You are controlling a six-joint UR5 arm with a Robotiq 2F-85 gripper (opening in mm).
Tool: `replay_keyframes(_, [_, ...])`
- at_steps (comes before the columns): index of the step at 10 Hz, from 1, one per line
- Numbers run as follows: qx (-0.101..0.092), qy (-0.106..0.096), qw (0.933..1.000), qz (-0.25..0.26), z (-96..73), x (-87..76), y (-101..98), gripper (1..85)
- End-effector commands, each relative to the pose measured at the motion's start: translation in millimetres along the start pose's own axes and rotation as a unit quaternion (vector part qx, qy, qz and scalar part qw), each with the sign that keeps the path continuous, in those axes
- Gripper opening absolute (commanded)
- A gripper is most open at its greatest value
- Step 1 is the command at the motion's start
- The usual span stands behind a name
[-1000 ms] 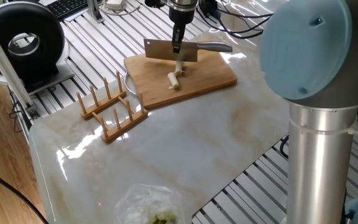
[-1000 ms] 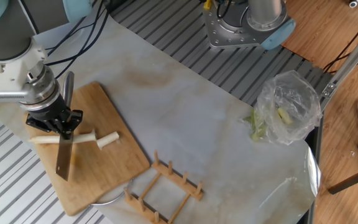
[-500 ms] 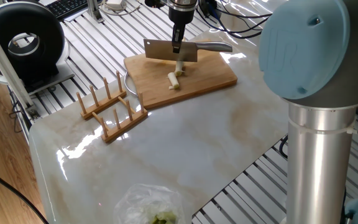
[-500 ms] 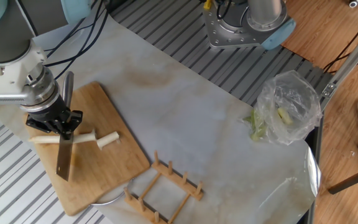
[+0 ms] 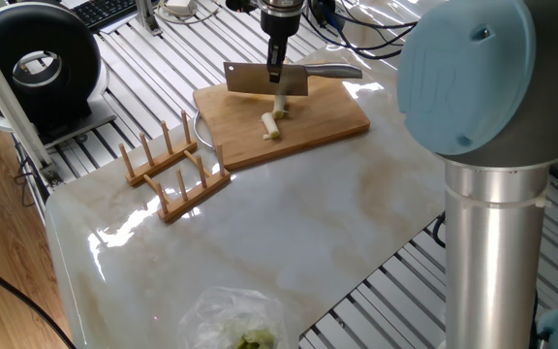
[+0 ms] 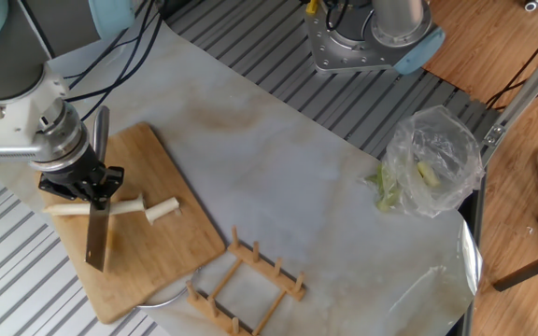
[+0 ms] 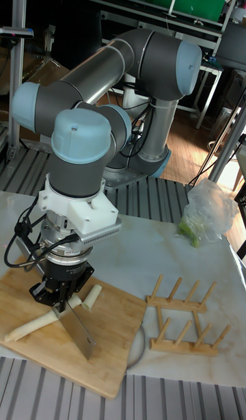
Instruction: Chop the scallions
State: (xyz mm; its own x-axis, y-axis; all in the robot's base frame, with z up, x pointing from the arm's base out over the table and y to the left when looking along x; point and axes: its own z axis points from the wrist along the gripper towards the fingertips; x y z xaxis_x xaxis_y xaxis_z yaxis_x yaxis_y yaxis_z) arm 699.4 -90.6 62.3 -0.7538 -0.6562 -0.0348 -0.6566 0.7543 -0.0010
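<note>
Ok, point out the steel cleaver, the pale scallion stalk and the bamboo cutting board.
Steel cleaver (image 5: 260, 81), one fixed view, blade flat.
Pale scallion stalk (image 6: 63, 209), the other fixed view, long piece.
Bamboo cutting board (image 6: 171, 243), the other fixed view, bare corner.

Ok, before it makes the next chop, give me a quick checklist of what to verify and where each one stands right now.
1. Gripper shut on the cleaver: ok.
2. Scallions lying on the cutting board: ok; a long stalk and a short cut piece.
3. Blade lined up across the stalk: ok in the other fixed view.
4. Blade edge touching the stalk or lifted above it: cannot tell.
5. Cutting board flat on the table: ok.
6. Wooden rack and plastic bag apart from the board: ok.
</note>
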Motion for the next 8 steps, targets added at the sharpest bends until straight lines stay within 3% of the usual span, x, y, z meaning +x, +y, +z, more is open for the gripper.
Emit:
replay_keyframes(1, [0.0,-0.001,1.0,0.006,0.1,-6.9,1.6,1.3])
replay_keyframes(4, [-0.004,0.006,1.0,0.003,-7.1,-5.3,1.3,1.3])
replay_keyframes(8, [0.001,0.001,1.0,0.006,3.1,-7.0,1.7,1.3])
